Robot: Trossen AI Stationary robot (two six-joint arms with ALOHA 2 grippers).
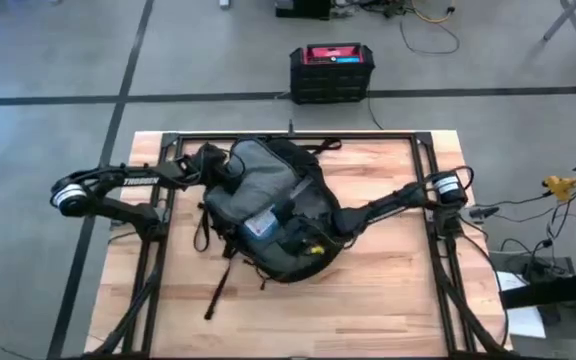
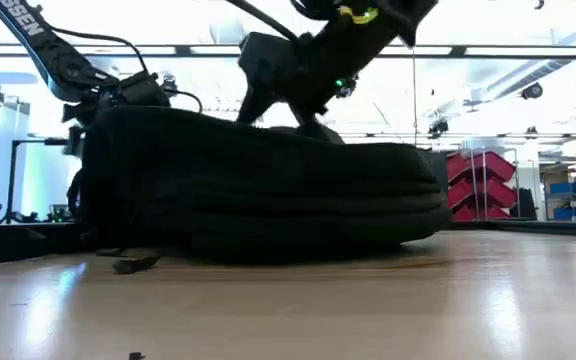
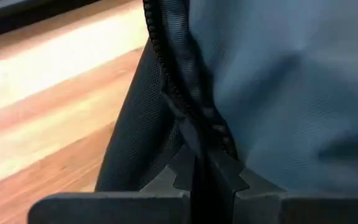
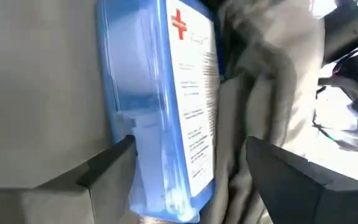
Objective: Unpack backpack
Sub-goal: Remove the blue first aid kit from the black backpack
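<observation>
Jaws of my left gripper [image 3: 194, 186] were clamped on the backpack's [image 1: 268, 205] zipper edge at mid-desk; my right gripper [image 4: 188, 168] stood apart around a blue first-aid box [image 4: 160, 112] inside. Next I needed to close and lift it out.

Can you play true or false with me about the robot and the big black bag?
1. The backpack lies on the wooden table. True.
2. The left pincer is pinched shut on the backpack's zipper edge. True.
3. The right pincer is parked far from the bag, over bare table. False: it reaches into the bag, its fingers open on either side of a blue first-aid box.
4. That box has a red cross on its label. True.
5. The black crate with the red top sits on the table beside the bag. False: it stands on the floor beyond the table.
</observation>
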